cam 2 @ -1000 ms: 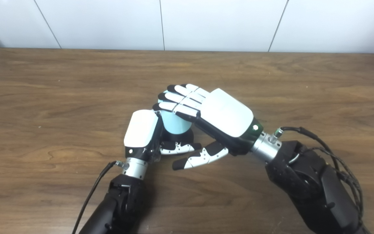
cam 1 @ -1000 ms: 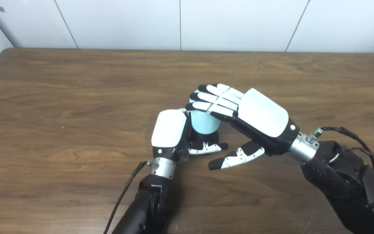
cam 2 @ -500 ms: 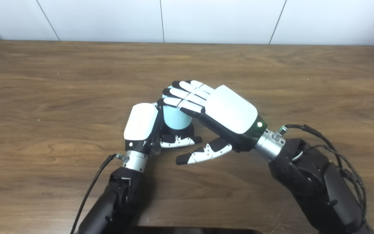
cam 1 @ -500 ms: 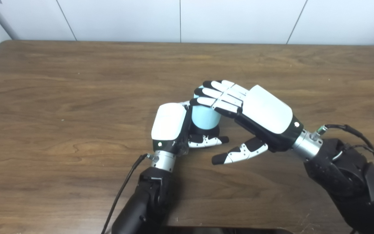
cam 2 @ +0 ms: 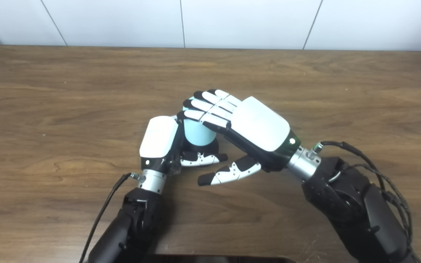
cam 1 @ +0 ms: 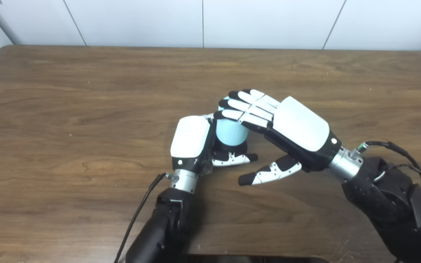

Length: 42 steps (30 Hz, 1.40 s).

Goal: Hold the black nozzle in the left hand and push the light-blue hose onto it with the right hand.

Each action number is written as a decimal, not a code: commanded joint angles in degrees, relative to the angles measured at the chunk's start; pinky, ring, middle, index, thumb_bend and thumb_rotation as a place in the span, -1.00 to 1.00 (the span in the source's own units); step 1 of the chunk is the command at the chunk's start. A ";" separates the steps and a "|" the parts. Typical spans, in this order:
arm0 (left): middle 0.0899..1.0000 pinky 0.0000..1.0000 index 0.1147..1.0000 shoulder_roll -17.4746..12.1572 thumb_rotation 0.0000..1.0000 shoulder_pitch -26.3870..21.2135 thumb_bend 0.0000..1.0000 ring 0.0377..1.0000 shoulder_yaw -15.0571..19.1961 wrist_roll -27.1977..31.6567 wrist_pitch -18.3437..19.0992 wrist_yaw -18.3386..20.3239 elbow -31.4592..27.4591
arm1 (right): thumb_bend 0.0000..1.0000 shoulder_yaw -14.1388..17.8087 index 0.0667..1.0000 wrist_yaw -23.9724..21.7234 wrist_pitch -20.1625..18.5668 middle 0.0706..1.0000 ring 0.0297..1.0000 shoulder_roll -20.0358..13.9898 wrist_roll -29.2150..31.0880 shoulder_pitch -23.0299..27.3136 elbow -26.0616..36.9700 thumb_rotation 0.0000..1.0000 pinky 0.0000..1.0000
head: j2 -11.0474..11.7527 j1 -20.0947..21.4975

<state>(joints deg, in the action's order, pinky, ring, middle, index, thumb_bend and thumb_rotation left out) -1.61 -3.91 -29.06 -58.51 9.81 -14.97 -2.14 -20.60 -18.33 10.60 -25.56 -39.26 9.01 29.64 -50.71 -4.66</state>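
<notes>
**Two hands meet over a pale-blue hose at mid-table**

The robot's left hand stood upright near the middle of the wooden table, its fingers and thumb wrapped round the black nozzle, of which only a dark band showed below the hose. The light-blue hose (a short, stout cylinder) sat upright on the nozzle, just beside the left hand's white back plate. The right hand reached in from the right, palm down, its outstretched fingers lying flat across the hose's top end and touching it. Those fingers were straight and close together, not curled round anything; the thumb hung apart below, pointing left, clear of both hose and nozzle. A white panelled wall ran behind the table.
</notes>
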 commanded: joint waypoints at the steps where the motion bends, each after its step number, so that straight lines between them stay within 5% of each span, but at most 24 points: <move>1: -0.21 -0.16 -0.14 0.62 -1.00 1.09 0.05 -0.08 -1.06 -1.34 0.33 0.06 1.74 | 0.07 -1.25 0.71 -7.23 -2.17 0.81 0.89 -1.48 -0.41 -0.42 0.33 0.87 0.98 | -0.11 -0.04; 8: -0.09 -0.13 -0.18 1.06 -1.00 1.17 0.05 -0.03 -1.09 -0.33 0.20 0.21 1.91 | 0.05 1.50 0.72 -8.85 -4.74 0.80 0.87 -0.43 2.89 3.48 4.94 0.79 0.92 | 0.01 -0.05; 15: -0.11 -0.10 -0.17 1.29 -1.00 1.21 0.05 -0.01 -1.02 0.21 -0.33 -0.41 2.22 | 0.06 5.13 0.75 -11.07 -8.83 0.82 0.90 1.04 7.28 5.18 6.44 0.99 0.93 | 0.12 -0.25; 24: -0.18 -0.14 -0.14 1.10 -1.00 1.18 0.05 -0.07 -0.91 0.16 -0.21 -0.28 2.35 | -0.13 9.78 0.76 -10.37 -14.44 0.82 0.86 4.24 13.66 3.38 6.29 0.97 0.77 | 0.12 -0.25; 38: -0.21 -0.16 -0.14 0.59 -1.00 0.73 0.05 -0.09 -0.54 0.37 0.18 0.74 2.69 | -0.08 15.24 0.80 -6.82 -20.41 0.79 0.76 7.81 18.65 1.27 5.04 1.00 0.62 | 0.80 -0.70; 42: 0.02 -0.06 -0.14 -0.19 -0.94 0.32 0.05 0.08 -0.76 -0.43 1.87 4.21 1.44 | -0.08 15.65 0.79 -5.96 -20.86 0.78 0.72 7.93 18.97 0.06 4.47 1.00 0.54 | 0.85 -0.45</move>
<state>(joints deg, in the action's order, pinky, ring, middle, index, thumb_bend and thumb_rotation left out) -1.63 -4.13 -29.01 -58.14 10.29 -14.15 -2.18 -5.68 -26.31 -10.98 -17.80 -21.07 8.45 33.39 -49.83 -5.10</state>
